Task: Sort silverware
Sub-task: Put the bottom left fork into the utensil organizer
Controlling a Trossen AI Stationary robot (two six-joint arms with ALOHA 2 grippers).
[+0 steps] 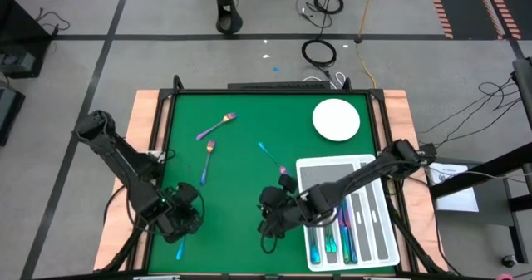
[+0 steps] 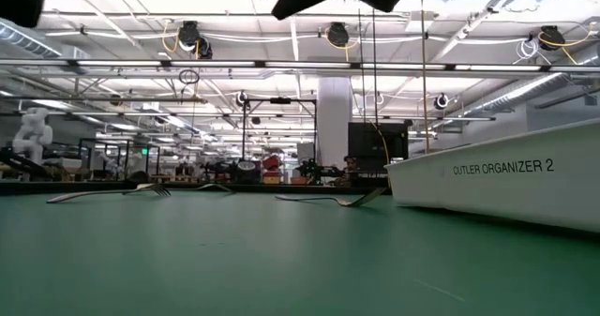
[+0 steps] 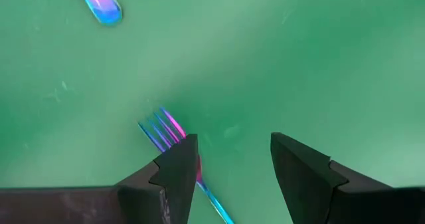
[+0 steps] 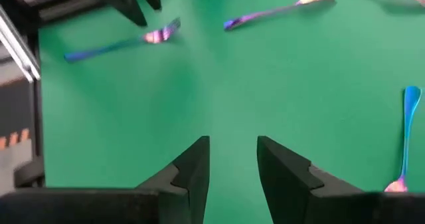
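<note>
Several iridescent pieces of silverware lie flat on the green mat: a fork, a second fork and a third fork. My left gripper hovers open near the mat's near left corner. A fork lies on the mat below it, its handle passing under one finger. My right gripper is open over bare mat near the front middle, left of the white tray. Nothing is between its fingers.
The white compartmented tray holds several pieces of silverware in its near slots. A round white plate sits at the far right. Open mat lies between the two grippers. Wooden boards border the mat.
</note>
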